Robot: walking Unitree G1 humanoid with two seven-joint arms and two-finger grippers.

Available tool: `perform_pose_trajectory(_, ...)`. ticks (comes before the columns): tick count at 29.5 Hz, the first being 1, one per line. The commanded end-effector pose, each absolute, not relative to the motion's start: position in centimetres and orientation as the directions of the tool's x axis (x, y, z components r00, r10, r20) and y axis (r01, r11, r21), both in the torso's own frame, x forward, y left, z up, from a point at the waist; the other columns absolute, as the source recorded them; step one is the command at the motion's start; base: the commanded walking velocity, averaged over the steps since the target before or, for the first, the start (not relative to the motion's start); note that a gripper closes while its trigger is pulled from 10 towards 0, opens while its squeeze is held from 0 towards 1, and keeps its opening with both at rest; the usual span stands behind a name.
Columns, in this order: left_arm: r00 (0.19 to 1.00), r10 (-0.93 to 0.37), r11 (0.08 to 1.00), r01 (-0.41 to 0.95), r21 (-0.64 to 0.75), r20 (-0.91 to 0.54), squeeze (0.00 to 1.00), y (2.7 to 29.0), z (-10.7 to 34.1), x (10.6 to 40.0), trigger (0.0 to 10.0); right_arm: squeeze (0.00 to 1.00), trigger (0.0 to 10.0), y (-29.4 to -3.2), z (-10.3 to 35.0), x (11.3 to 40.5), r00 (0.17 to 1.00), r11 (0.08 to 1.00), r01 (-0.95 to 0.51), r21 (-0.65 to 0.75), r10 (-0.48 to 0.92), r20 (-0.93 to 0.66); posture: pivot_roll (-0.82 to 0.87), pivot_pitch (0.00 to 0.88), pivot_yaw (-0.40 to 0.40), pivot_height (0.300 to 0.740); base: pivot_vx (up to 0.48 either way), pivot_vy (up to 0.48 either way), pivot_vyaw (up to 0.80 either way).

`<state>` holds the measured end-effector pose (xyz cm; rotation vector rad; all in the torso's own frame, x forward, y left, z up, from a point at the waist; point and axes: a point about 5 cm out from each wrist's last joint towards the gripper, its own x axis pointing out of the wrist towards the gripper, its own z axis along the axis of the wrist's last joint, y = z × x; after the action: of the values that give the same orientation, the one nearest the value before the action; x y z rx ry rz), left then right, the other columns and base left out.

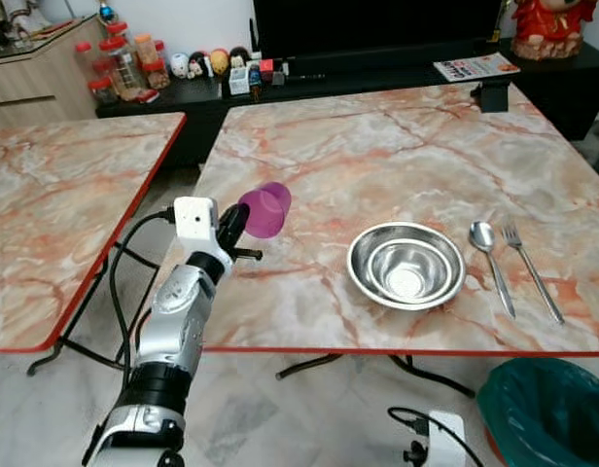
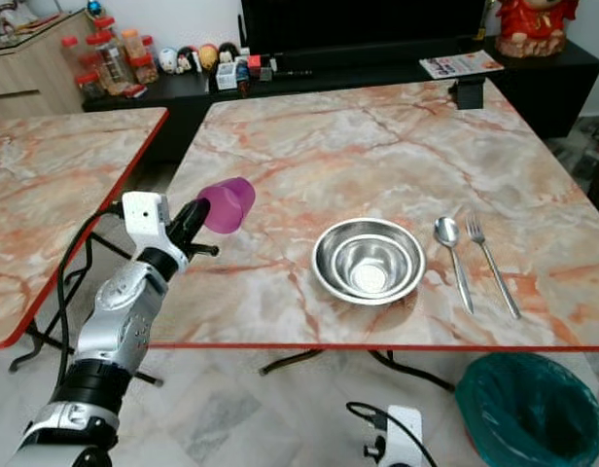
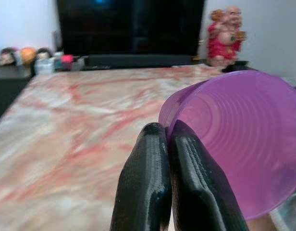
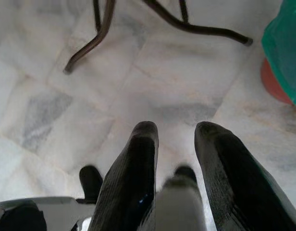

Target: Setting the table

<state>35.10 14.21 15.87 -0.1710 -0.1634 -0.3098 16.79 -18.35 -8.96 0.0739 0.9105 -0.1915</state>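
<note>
My left gripper (image 1: 239, 220) is shut on the rim of a purple plastic cup (image 1: 266, 209), holding it tipped on its side well above the left part of the marble table (image 1: 397, 156). In the left wrist view the two black fingers (image 3: 157, 187) pinch the purple cup (image 3: 239, 139) wall. Right of the cup, near the table's front edge, stand two nested steel bowls (image 1: 406, 265). A spoon (image 1: 489, 255) and a fork (image 1: 529, 268) lie side by side to their right. My right gripper (image 4: 179, 144) hangs open over the tiled floor.
A second marble table (image 1: 56, 195) stands to the left across a narrow gap. A green-lined bin (image 1: 547, 409) sits on the floor at the front right. A dark low cabinet (image 1: 377, 68) at the back carries jars, figurines and a magazine (image 1: 476, 66). A black object (image 1: 494, 95) rests on the table's far edge.
</note>
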Motion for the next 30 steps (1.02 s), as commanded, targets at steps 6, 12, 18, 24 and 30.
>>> perform_pose_trajectory(6, 0.928, -0.306, 0.932, 0.338, -0.134, 0.211, 0.00, 14.1, 16.6, 35.1, 10.0, 0.00, 10.0, -18.4, -9.0, 16.8, 0.599, 0.980, 0.196, -0.018, -0.134, -0.790, 0.02, 0.000, 0.123, 0.740, 0.044, 0.000, 0.00)
perform_pose_trajectory(12, 0.931, -0.315, 0.933, 0.340, -0.119, 0.185, 0.00, 14.0, 16.3, 35.1, 10.0, 0.00, 10.0, -18.3, -9.0, 16.7, 0.593, 0.981, 0.194, -0.021, -0.134, -0.794, 0.01, 0.000, 0.125, 0.740, 0.000, 0.000, 0.00)
perform_pose_trajectory(18, 0.902, -0.430, 0.895, 0.432, -0.111, 0.048, 0.00, 13.1, 15.7, 35.1, 10.0, 0.00, 10.0, -18.3, -9.0, 16.6, 0.592, 0.981, 0.192, -0.020, -0.132, -0.795, 0.02, 0.000, 0.126, 0.740, 0.000, 0.000, 0.00)
perform_pose_trajectory(24, 0.866, -0.493, 0.870, 0.492, -0.032, -0.084, 0.00, 12.5, 16.9, 36.0, 10.0, 0.00, 10.0, -18.1, -9.1, 16.6, 0.591, 0.981, 0.191, -0.016, -0.128, -0.796, 0.02, 0.000, 0.134, 0.740, 0.000, 0.000, 0.00)
perform_pose_trajectory(30, 0.822, -0.532, 0.840, 0.542, -0.006, -0.205, 0.00, 11.3, 18.8, 38.1, 10.0, 0.00, 10.0, -17.8, -9.2, 16.5, 0.587, 0.980, 0.198, -0.008, -0.125, -0.800, 0.02, 0.000, 0.152, 0.740, 0.000, 0.000, 0.00)
